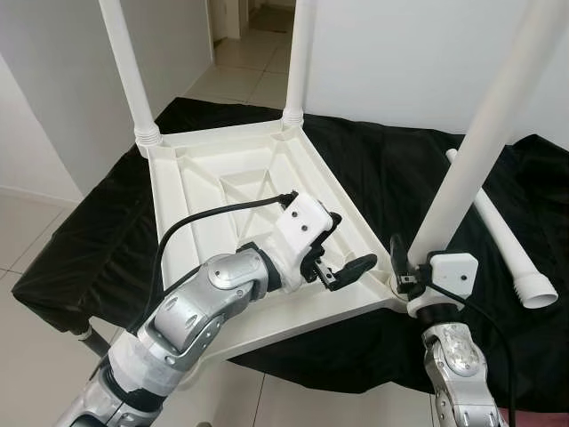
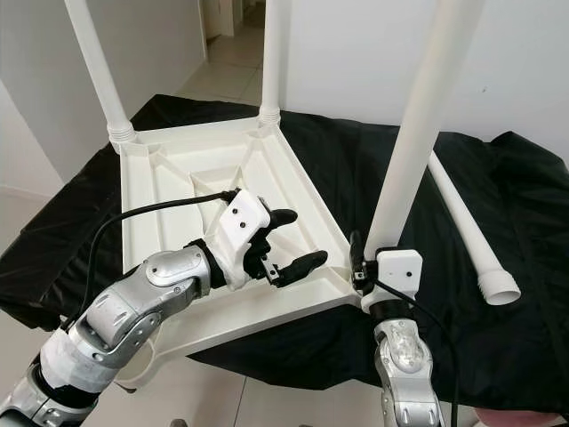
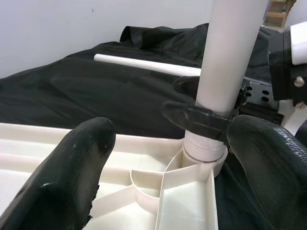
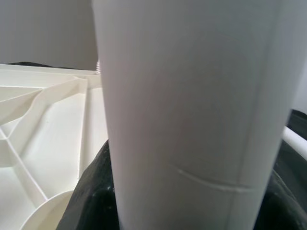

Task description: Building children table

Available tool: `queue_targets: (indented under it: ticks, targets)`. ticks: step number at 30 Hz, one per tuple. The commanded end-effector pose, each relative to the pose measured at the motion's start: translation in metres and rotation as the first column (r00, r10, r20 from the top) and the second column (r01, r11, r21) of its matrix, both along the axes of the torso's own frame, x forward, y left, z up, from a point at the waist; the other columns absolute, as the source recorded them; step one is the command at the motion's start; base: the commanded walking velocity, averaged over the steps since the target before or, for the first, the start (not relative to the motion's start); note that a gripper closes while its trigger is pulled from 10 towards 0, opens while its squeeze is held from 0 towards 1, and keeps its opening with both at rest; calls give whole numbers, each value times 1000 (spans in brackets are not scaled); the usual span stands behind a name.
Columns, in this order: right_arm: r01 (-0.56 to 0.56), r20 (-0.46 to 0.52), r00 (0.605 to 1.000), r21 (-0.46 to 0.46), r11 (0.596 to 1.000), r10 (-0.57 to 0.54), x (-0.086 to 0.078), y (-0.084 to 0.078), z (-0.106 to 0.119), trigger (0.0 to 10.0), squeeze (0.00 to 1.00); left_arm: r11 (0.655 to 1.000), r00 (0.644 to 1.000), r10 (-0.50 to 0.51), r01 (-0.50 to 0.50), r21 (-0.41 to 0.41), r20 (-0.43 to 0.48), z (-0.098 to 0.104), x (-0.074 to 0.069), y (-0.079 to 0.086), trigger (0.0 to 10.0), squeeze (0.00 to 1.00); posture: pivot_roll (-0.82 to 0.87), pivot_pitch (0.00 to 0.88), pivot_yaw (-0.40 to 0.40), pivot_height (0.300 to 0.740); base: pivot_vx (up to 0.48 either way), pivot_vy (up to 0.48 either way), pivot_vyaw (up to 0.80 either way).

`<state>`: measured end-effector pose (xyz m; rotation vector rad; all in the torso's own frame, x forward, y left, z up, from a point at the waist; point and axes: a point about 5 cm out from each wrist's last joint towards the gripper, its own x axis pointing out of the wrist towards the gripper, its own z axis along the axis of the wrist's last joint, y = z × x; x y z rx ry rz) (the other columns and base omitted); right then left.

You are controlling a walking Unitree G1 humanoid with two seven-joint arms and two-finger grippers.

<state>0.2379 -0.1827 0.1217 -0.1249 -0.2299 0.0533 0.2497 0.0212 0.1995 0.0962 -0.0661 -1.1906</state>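
The white tabletop (image 1: 222,178) lies upside down on a black cloth. Two white legs (image 1: 129,71) (image 1: 300,53) stand upright in its far corners. A third leg (image 1: 471,151) stands in the near right corner socket (image 3: 204,153), and my right gripper (image 1: 407,267) is shut on it just above the socket. In the right wrist view that leg (image 4: 192,96) sits close between the black fingers. My left gripper (image 1: 342,245) hovers open over the tabletop's underside, left of that corner, holding nothing. A fourth leg (image 1: 507,240) lies loose on the cloth to the right.
The black cloth (image 1: 391,160) covers a low table whose front edge is close to me. Tiled floor (image 1: 27,222) lies to the left, with a white wall behind and a doorway (image 1: 249,36) at the back.
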Motion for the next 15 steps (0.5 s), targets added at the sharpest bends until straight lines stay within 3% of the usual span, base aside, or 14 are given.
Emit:
queue_targets:
  ticks: [1,7,10,15]
  targets:
    - [-53,-131,990,27,998,56,-5,9,-27,10000,0,985,985,-173,173,25,1,2,-9,-3,10000,0,-90,0,-9,740,0,0,0]
    - [-73,-154,985,64,995,83,-7,8,-33,10000,0,985,985,-170,170,26,5,3,-7,-3,10000,0,-90,3,-8,740,0,0,0]
    - [-75,-195,975,171,982,109,-4,10,-37,10000,0,986,986,-168,168,25,8,4,-7,-3,10000,0,-90,3,-8,740,0,0,0]
    - [-36,-238,968,185,982,80,2,7,-41,10000,0,986,987,-163,163,30,11,5,-6,-2,10000,0,-86,3,-7,740,0,0,0]
